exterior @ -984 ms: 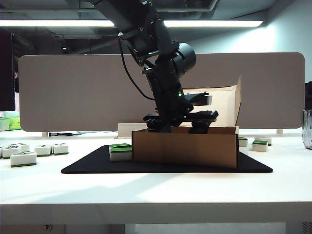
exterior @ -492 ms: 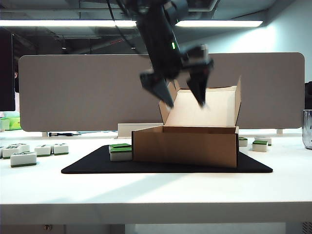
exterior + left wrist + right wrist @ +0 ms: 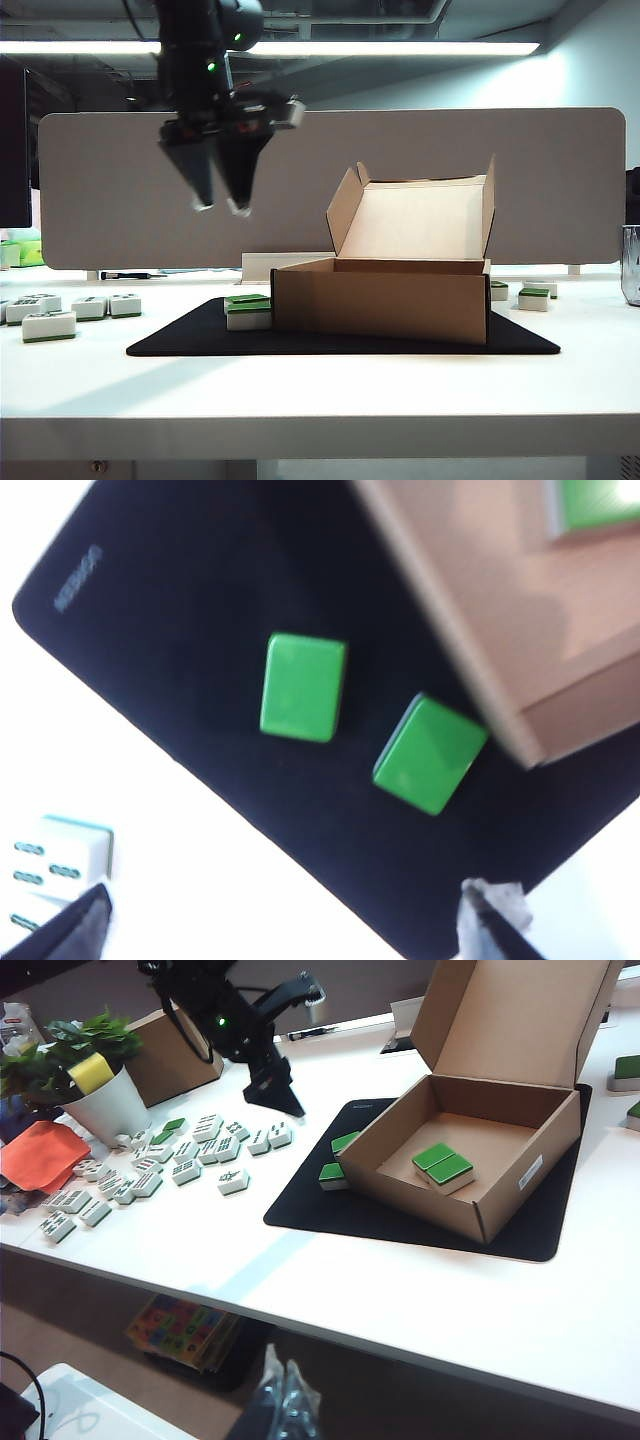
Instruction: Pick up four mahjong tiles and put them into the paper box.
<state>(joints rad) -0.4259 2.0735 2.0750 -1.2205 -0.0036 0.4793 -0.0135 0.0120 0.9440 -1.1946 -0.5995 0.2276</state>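
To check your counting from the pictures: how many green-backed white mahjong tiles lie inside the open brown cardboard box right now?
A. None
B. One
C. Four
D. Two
D: the right wrist view shows two green-backed white mahjong tiles side by side on the floor of the open brown cardboard box, with two more outside on the black mat.

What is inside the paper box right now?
The right wrist view shows two green-backed mahjong tiles side by side on the paper box floor. The near wall hides part of the floor. The exterior view shows nothing inside.
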